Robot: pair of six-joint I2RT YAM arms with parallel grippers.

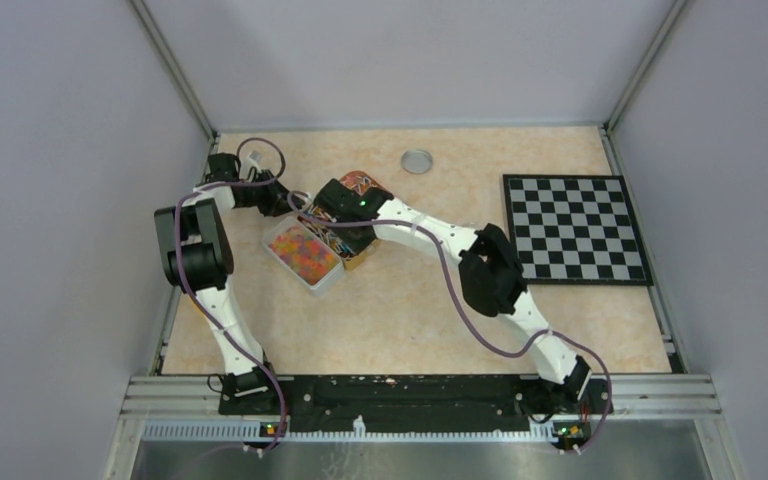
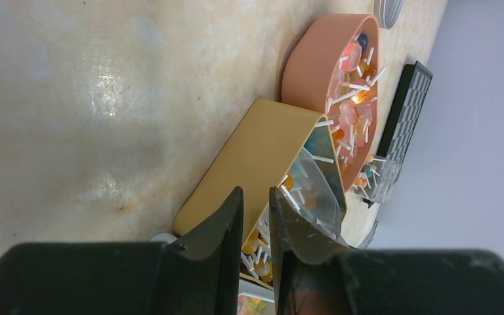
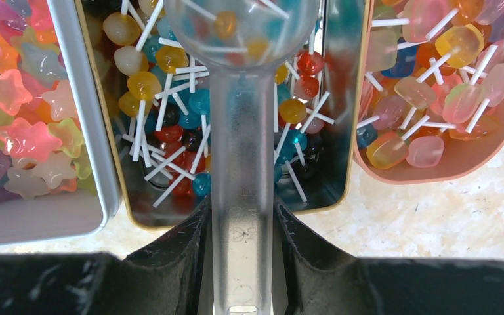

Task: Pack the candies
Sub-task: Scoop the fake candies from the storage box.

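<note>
Looking down the right wrist view, we see the right gripper (image 3: 243,223) clamped narrow on the flat handle of the clear plastic scoop (image 3: 243,131). The scoop's bowl hangs over the gold-coloured metal tin (image 2: 256,157), and that's where our small round lollipop candies on short white sticks (image 3: 144,85) sit, with more heaped in the salmon-pink plastic bowl (image 3: 443,172) just beside it! On the tin's other side, the silver rectangular tin (image 3: 95,131) is full of star-shaped jelly candies (image 3: 20,138). Over to the left gripper (image 2: 256,193): jaws nearly together, and we judge they pinch the gold tin's rim to steady it. Now the handling: we reckon these sweets are light, hard and glossy, so they'll roll and slide, and the sticks poke every way and snag one another, so fingers are a poor bet. The scoop is the way in. We'd hold it low on the stiff handle, as now, and level, because smooth plastic could twist in the grip and spill a load onto the pale stone-patterned table (image 3: 433,216)
</note>
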